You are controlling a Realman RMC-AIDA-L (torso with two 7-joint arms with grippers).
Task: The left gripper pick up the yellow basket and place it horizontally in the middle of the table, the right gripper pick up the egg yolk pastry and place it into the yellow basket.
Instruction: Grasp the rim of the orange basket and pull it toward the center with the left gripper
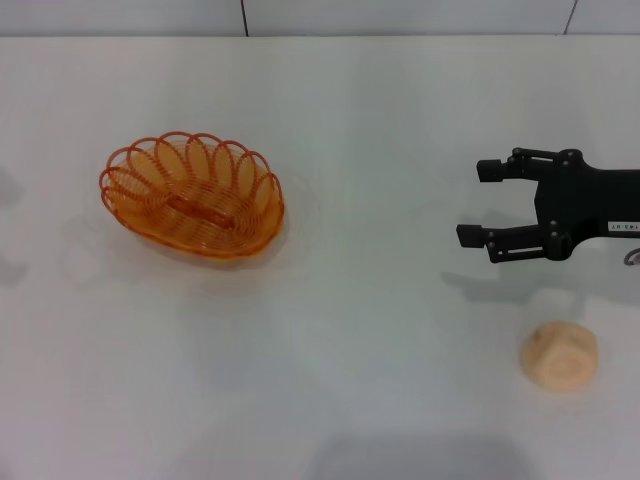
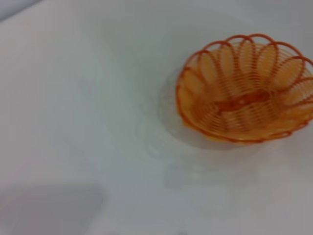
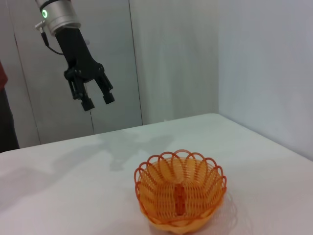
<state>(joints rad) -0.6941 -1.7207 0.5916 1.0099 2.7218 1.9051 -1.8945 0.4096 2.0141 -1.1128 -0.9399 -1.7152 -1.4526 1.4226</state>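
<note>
The yellow basket [image 1: 192,196] sits upright (nothing inside); the egg yolk pastry [image 1: 559,355] lies near the right gripper [image 1: 484,204], fingers apart. The left gripper [image 3: 97,101] hangs above the table [image 1: 380,130], fingers apart.

Room was bright and evenly lit from overhead, so the white table [image 1: 350,130] looked washed out with almost no glare spots. Shadows were soft: a faint halo around the yellow basket [image 1: 192,196], a pale grey smudge under the right gripper [image 1: 487,205], and a broad dim patch along the table's near edge. The left wrist view was noticeably soft and out of focus. The left gripper [image 3: 95,101] cast a faint shadow on the tabletop.
</note>
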